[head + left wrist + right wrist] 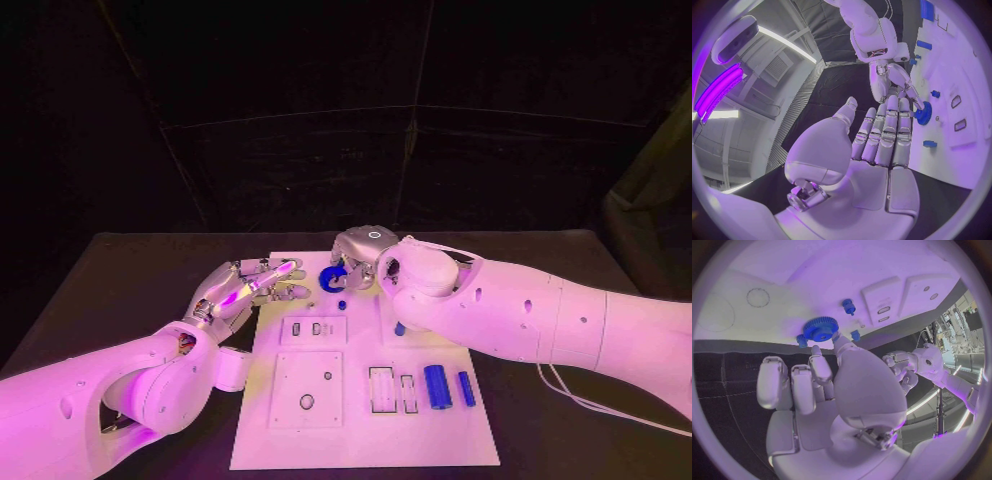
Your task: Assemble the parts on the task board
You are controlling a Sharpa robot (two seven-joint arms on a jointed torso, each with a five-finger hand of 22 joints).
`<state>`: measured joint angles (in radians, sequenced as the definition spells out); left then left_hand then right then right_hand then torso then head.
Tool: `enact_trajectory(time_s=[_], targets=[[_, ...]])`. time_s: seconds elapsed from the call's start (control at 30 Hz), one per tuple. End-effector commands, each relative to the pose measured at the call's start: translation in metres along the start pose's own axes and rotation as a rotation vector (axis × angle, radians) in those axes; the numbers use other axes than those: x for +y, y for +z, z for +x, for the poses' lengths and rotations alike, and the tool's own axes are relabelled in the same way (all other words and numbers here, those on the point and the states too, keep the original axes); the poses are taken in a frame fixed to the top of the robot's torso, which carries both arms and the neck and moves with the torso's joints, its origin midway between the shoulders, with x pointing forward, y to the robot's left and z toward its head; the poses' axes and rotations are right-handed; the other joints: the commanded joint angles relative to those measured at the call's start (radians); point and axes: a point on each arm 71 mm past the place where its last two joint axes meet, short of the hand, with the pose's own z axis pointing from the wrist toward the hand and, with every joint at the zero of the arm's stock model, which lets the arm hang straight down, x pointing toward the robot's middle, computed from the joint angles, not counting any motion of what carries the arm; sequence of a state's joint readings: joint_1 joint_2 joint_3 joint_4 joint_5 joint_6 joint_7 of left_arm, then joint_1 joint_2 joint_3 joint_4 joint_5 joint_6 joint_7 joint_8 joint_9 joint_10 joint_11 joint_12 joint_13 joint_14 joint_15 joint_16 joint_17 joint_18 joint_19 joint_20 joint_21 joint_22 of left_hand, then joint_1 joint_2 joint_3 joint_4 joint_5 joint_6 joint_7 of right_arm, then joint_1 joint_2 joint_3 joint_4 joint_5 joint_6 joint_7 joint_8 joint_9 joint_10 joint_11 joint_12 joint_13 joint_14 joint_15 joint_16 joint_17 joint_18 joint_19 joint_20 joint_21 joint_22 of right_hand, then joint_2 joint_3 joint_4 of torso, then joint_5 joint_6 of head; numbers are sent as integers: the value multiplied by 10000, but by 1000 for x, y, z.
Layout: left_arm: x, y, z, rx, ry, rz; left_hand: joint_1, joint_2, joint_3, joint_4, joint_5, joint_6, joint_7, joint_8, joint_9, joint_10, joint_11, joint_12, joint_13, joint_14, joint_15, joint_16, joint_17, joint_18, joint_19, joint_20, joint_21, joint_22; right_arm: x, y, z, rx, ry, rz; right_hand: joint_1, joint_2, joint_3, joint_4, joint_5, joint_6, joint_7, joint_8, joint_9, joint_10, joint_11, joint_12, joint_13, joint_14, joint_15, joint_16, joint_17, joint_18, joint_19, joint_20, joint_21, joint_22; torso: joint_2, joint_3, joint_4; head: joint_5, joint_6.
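While my right hand (826, 390) pinches the blue gear (821, 329) at its fingertips, my left hand (879, 145), fingers pressed together, waits; seating it needs careful alignment.

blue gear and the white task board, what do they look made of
Blue gear: likely moulded or printed plastic, matte, with an even blue colour and crisp fine teeth. Task board: looks like white plastic or painted sheet, smooth and flat, with clean-cut recesses; which one is not certain.
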<state>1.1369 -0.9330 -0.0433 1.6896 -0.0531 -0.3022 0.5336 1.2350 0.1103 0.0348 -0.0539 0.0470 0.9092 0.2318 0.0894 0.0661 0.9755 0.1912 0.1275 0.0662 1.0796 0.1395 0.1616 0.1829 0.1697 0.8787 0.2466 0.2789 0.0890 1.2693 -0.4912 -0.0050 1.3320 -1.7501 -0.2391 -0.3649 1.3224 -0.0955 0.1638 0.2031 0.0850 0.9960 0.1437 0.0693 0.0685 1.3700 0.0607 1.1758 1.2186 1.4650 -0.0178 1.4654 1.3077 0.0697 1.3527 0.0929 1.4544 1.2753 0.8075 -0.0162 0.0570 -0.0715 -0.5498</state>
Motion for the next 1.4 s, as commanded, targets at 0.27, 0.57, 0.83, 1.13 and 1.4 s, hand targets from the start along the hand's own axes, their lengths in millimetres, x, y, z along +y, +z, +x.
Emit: enact_trajectory(time_s=[0.27, 0.57, 0.83, 1.13, 1.4], targets=[[-1, 0, 0, 110, -45, 34, 128, 11, -8, -48, 61, -79, 157, -15, 7, -39, -5, -14, -6, -9, -7, -72, 18, 142, 19, 34, -39, -13, -17, -17, -13, -1347, 1429, -467, -755, -120, -853, 767, 1039, -234, 44, -4, 23, -44, 17, 3, 49, 629, 83, -104, 630, -28, -39, 108, -90, -76, -5, 2, -15, -23, 38], [-2, -1, -3, 68, -22, 38, 130, 11, -6, -53, 61, -81, 157, -15, 6, -43, -5, -16, -6, -10, -7, -77, 18, 141, 19, 34, -41, -15, -82, -65, -20, -1212, 4486, -879, 827, -17, -707, -236, 1358, -307, 61, 7, 30, -358, 2, -467, -309, 570, 68, -260, 438, 39, -276, 96, -263, -394, -29, 44, -161, -16, 145], [-1, 1, -3, 103, -39, 45, 156, 27, 17, -86, 61, -47, 133, 6, 13, -14, -21, 1, -2, 15, -16, -84, 28, 145, 34, 30, -44, -24, -141, -99, -23, -1022, 5089, -447, 1185, -173, -921, -619, 1184, -245, -235, 0, 28, -360, -242, -533, -357, 596, -114, -217, 547, 62, -350, -39, -333, -486, -22, 93, -178, -230, 263], [1, 2, -2, 175, -80, 15, 162, 32, 22, -92, 62, -41, 130, 10, 14, -7, -25, 4, -1, 21, -19, -86, 31, 146, 37, 29, -44, -26, -185, -113, -21, -1066, 4640, 548, 1203, -135, -1081, -689, 1253, -500, -68, -71, -11, -264, -119, -463, -306, 630, -49, -150, 673, 15, -210, -38, -261, -315, -15, 81, -150, -389, 296], [2, 3, -2, 177, -81, -1, 195, 56, 53, -123, 64, -34, 127, 14, 14, 2, -30, 9, -2, 31, -25, -95, 36, 147, 47, 24, -47, -32, -202, -116, -13, -815, 4409, 971, 1157, -131, -1221, -698, 1280, -702, -2, -84, -25, -283, -57, -511, -348, 631, 7, -153, 673, 16, -205, 10, -264, -322, -18, 57, -149, -400, 207]])
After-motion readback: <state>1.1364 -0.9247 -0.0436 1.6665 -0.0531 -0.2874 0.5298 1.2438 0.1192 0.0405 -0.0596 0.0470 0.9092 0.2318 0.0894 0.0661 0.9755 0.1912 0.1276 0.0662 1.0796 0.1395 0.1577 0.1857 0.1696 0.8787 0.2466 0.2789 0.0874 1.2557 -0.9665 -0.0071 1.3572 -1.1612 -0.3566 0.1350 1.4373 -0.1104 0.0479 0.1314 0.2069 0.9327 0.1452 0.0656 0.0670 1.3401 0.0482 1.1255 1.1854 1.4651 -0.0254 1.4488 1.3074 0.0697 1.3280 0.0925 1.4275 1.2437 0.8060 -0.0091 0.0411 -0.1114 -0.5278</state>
